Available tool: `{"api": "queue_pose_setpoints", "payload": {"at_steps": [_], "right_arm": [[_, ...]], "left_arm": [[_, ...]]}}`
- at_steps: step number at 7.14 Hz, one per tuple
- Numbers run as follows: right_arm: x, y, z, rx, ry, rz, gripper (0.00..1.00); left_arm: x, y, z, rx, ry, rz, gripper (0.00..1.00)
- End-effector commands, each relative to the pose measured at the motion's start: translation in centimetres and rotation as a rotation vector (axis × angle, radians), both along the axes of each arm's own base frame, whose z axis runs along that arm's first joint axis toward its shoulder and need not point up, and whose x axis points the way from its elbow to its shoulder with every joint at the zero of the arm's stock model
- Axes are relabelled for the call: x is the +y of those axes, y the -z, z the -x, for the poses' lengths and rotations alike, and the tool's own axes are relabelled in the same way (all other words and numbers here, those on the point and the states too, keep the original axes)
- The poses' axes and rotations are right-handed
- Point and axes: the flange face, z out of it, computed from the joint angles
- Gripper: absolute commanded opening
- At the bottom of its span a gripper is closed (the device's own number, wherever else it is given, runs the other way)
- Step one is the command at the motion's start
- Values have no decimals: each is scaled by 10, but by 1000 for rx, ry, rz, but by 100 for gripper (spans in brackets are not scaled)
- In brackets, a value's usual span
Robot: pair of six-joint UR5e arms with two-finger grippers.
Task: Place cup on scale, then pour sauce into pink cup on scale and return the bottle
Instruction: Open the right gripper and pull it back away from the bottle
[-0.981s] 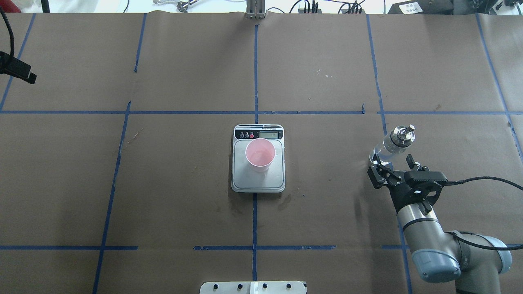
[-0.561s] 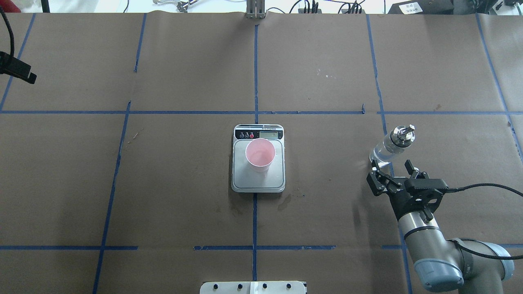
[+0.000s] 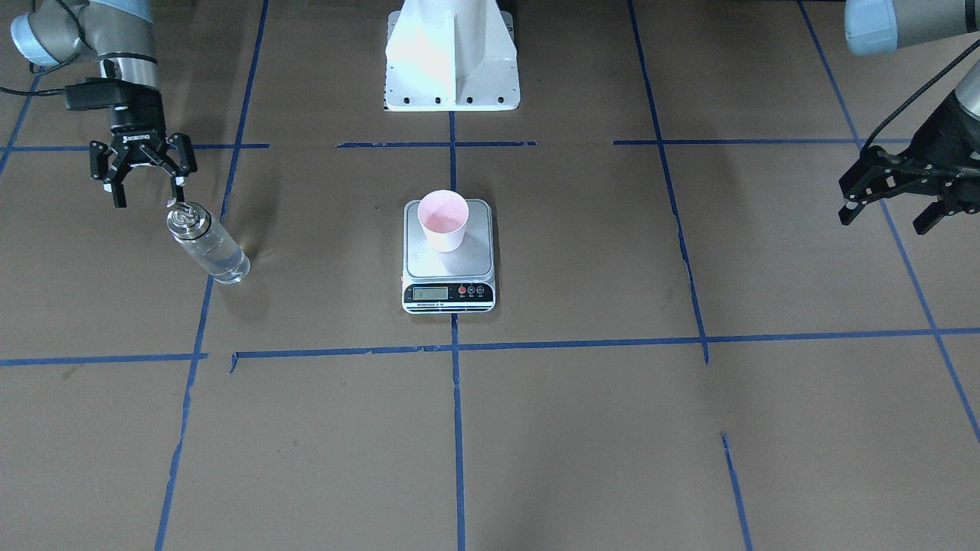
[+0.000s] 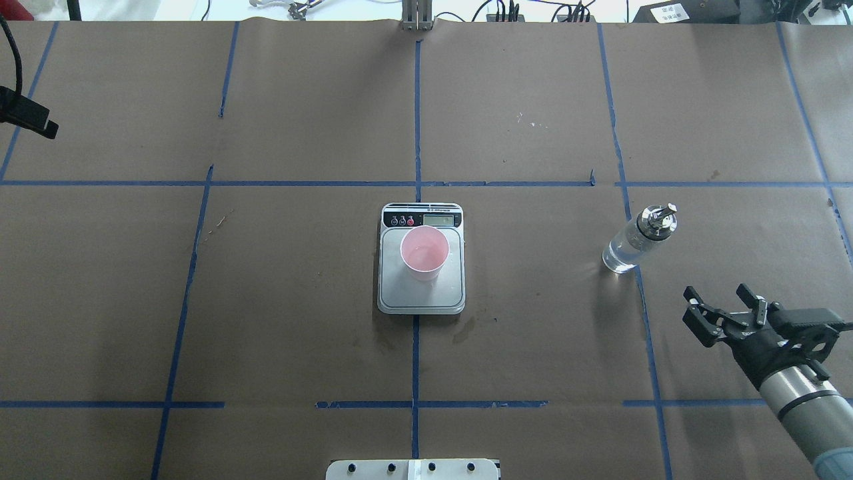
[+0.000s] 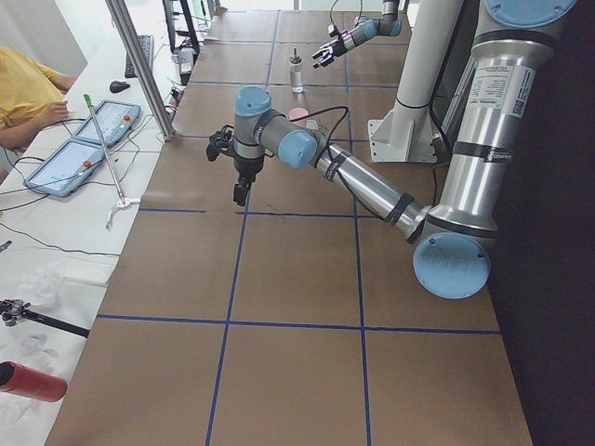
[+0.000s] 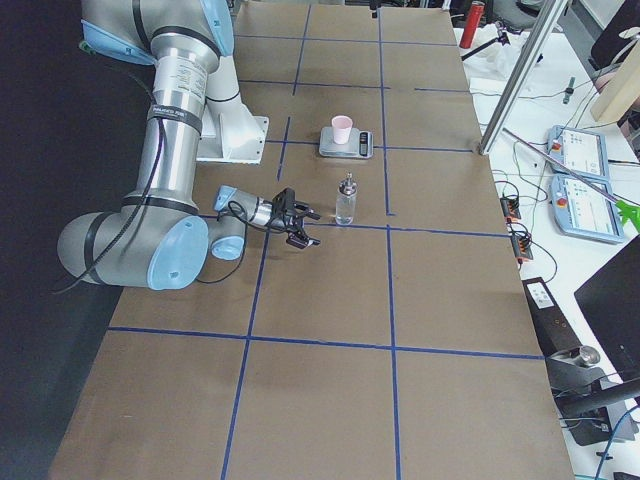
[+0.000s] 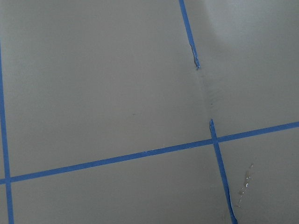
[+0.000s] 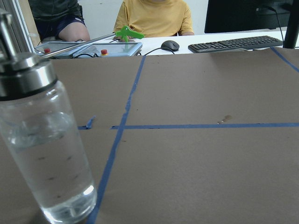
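Note:
The pink cup [image 4: 424, 253] stands upright on the steel scale [image 4: 393, 293] at the table's middle; it also shows in the front view [image 3: 442, 220]. The clear glass bottle [image 4: 633, 243] with a silver cap stands upright on the table to the right of the scale, and fills the left of the right wrist view [image 8: 44, 154]. Clear liquid fills much of the bottle. My right gripper [image 4: 716, 295] is open and empty, nearer the robot than the bottle and apart from it. My left gripper [image 3: 880, 222] is open and empty, above the table far to the left.
The table is covered with brown paper and marked with blue tape lines [image 4: 416, 120]. The robot's white base [image 3: 452, 53] stands at the near middle edge. An operator in a yellow shirt [image 8: 156, 16] sits beyond the far edge, with a keyboard [image 8: 233, 43] and tablets there.
My open right gripper has drawn back from the bottle toward the robot and to the right. The bottle stays standing where it was. The cup and scale have not moved.

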Motion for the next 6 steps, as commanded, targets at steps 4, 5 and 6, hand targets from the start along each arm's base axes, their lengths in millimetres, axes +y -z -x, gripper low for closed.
{"api": "queue_pose_setpoints", "payload": {"at_steps": [4,5,6], "right_arm": [[-71,-11,-68,58,128,127,100],[-91,-8,-83,57,151,149,100],[-111,-22,-103,66,190,195,100]], "left_arm": [[-21,-40,35,-77,-102,-92,100],[-27,-54,41,-92,-119,-98,100],[-35,-71,63,-113,-122,-108,100]]}}
